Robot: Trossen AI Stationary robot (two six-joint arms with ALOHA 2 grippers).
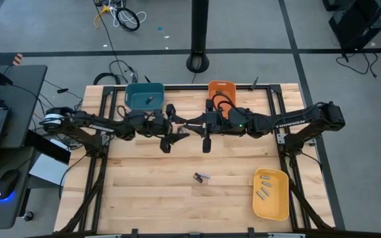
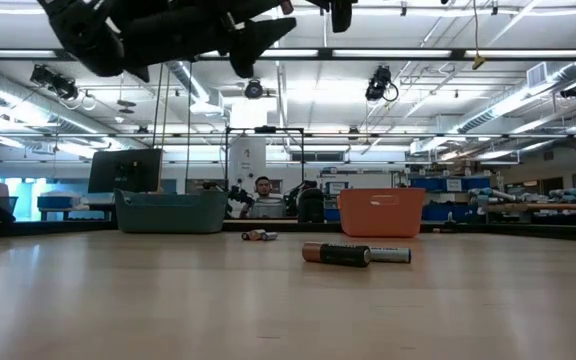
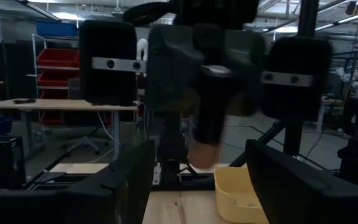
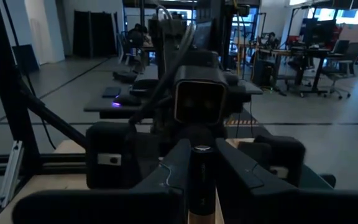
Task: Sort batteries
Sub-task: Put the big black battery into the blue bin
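My two grippers [image 1: 177, 132] [image 1: 200, 131] meeting tip to tip above table [image 1: 144, 198] centre, two bins [image 1: 144, 96] [image 1: 222, 92] behind them at frame top, two batteries [image 1: 202, 177] below centre, a tray [image 1: 271, 193] holding more lower right.

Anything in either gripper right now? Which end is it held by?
The right gripper is shut on a dark battery, clamped on its upper part near the top cap; the copper lower end hangs free. The left gripper is open and holds nothing.
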